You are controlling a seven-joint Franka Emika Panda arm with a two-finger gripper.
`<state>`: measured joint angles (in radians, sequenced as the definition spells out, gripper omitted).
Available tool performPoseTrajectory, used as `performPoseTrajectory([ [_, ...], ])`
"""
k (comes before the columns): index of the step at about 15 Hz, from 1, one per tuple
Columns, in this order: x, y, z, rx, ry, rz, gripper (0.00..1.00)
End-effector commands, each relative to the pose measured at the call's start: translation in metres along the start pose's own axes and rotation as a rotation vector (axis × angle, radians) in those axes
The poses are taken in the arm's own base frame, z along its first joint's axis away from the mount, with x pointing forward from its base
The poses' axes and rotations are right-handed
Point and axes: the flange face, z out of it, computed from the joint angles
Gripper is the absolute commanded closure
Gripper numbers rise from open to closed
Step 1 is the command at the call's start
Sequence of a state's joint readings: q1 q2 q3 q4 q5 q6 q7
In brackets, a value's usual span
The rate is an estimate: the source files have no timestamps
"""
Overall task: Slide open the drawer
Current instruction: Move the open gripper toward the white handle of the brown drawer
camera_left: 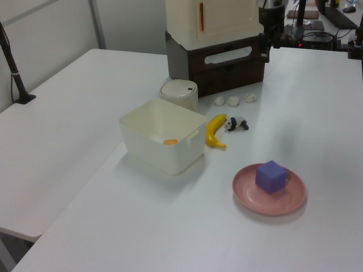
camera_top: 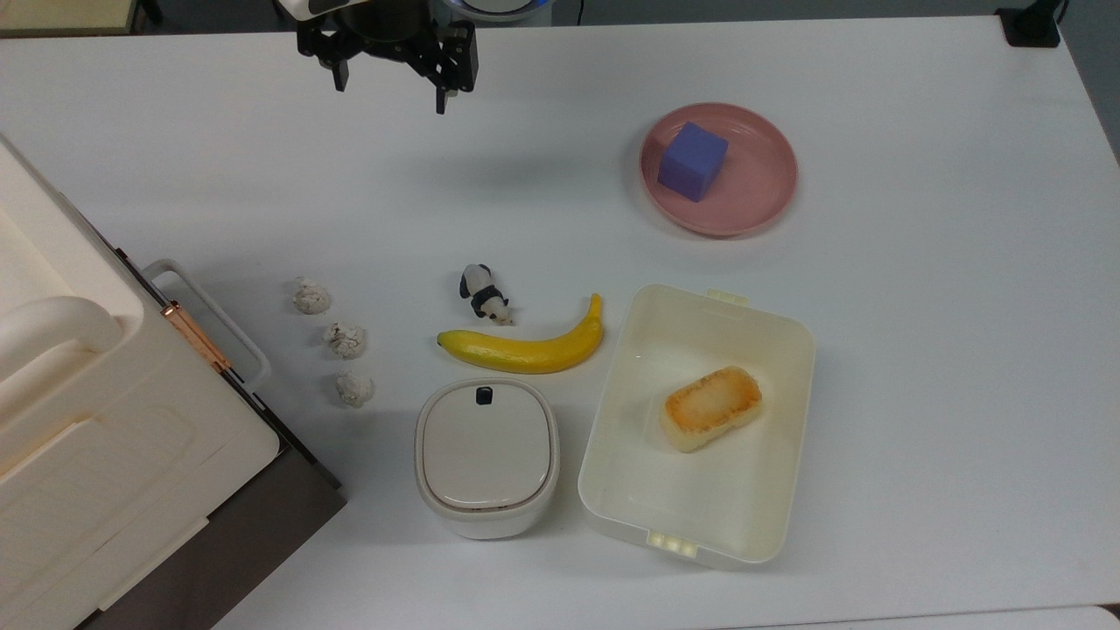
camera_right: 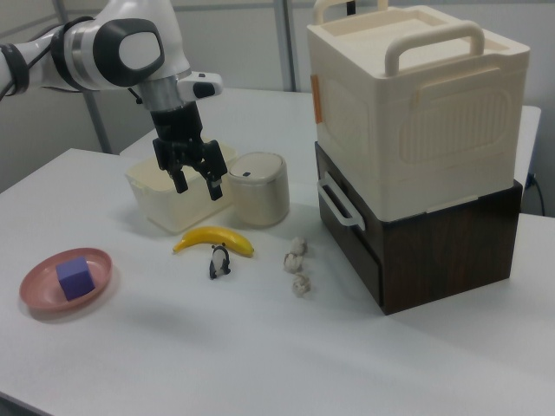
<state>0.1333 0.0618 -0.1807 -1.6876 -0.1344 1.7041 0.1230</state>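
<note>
A white table [camera_top: 919, 350] stands before pale wall panels [camera_right: 251, 43] with metal uprights.

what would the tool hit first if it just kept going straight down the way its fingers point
Most likely bare table. The tool hangs open, fingers pointing down, above clear white surface. The panda and banana lie off to the side, though depth is hard to judge.

Bright, even overhead light; soft, faint shadows.
</note>
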Motion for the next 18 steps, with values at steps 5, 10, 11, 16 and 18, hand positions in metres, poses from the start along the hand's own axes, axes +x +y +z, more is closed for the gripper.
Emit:
performPoseTrajectory([
  [5,0.001,0.002,-0.002,0.097,-0.002,-0.023,0.0],
  [10,0.001,0.009,-0.002,0.115,0.0,-0.031,0.0],
  [11,0.002,0.011,-0.002,0.123,0.0,-0.026,0.0],
  [16,0.006,0.017,0.002,0.12,0.014,-0.068,0.0],
  [18,0.018,0.037,-0.004,0.114,0.116,-0.064,0.0],
])
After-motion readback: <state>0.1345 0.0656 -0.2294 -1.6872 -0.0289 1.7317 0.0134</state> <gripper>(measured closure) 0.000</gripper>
